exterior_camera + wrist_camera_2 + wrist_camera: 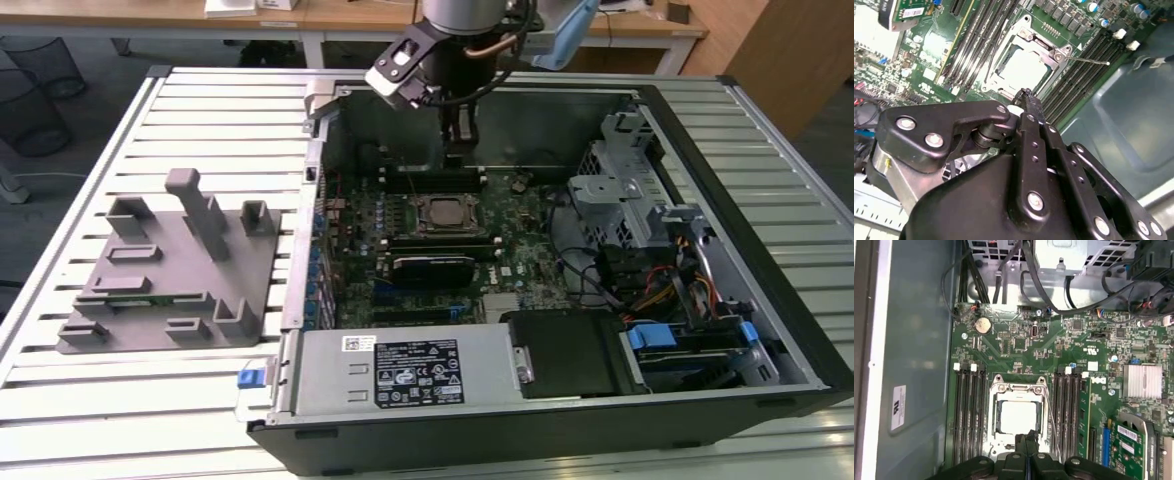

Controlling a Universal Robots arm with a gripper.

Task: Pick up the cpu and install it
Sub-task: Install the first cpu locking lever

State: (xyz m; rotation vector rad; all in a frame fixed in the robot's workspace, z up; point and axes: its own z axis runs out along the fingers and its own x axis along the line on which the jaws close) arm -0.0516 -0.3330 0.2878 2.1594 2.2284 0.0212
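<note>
My claw [1026, 436], fingers pressed together and empty, hangs inside the open computer case [767, 260], near the cpu [1017, 417]. The cpu lies pale and square in the motherboard socket [1016, 386].

exterior view: you see a pale slatted metal table [200, 100] standing on a dark grey floor [100, 95]; behind it, light wooden desks [347, 15], black wire-mesh bins [30, 110] at the exterior view's left, a wooden panel [787, 50] at its right.
</note>
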